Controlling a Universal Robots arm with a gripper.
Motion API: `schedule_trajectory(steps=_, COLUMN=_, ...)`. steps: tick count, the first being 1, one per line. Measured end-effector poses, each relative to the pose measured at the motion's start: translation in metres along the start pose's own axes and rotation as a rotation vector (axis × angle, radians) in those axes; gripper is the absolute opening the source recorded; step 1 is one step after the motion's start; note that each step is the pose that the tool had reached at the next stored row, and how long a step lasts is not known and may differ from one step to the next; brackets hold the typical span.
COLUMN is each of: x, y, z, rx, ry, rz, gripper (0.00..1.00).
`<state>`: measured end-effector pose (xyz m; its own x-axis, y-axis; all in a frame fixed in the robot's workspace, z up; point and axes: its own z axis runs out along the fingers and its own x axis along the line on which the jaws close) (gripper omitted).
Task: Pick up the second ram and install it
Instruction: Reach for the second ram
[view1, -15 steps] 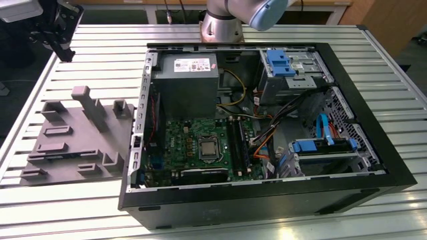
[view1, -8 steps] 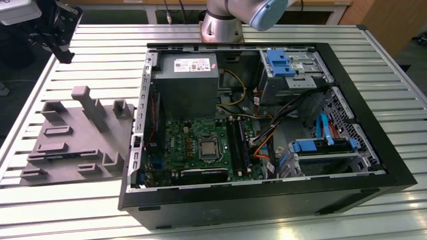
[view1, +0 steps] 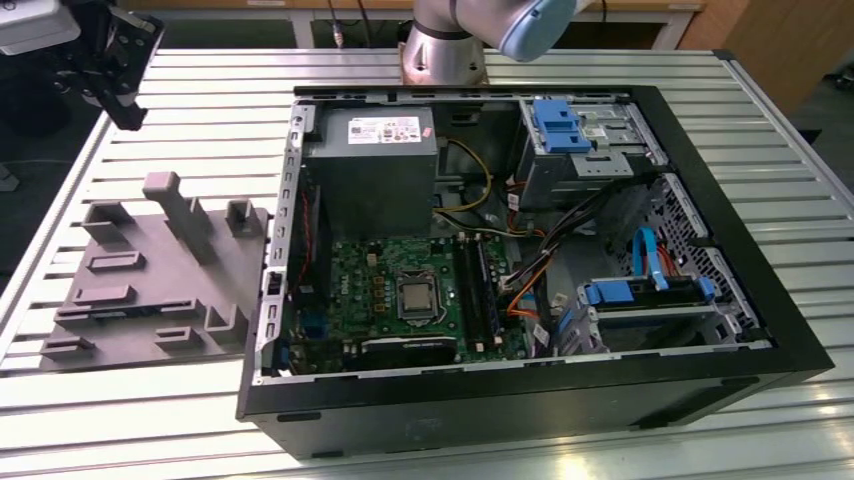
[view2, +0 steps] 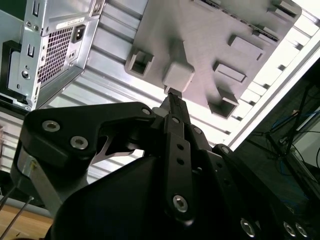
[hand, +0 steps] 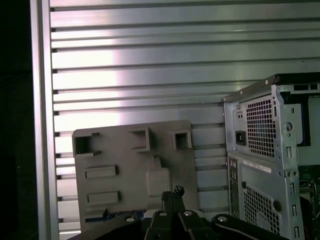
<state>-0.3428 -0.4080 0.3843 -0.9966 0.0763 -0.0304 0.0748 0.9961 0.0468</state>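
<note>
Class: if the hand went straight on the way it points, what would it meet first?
Probably the tall grey post on the grey tray, just ahead of the hand; depth is unclear.

At the exterior view's upper left, the black gripper (view1: 130, 112) is running past the frame's top edge; the silver arm base (view1: 445, 50) at top centre is being cut off too. In the second wrist view, the gripper's black body is hiding part of the grey plastic fixture tray (view2: 215, 40). The dark memory slots (view1: 475, 285) on the green circuit board (view1: 378, 290) are showing too small to judge their contents.
</note>
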Motion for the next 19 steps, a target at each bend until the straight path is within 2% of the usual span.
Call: schedule_trajectory(steps=19, x=0.0004, y=-0.0061, z=0.0001, rx=0.0001, ry=0.0, rz=0.0, gripper=0.11)
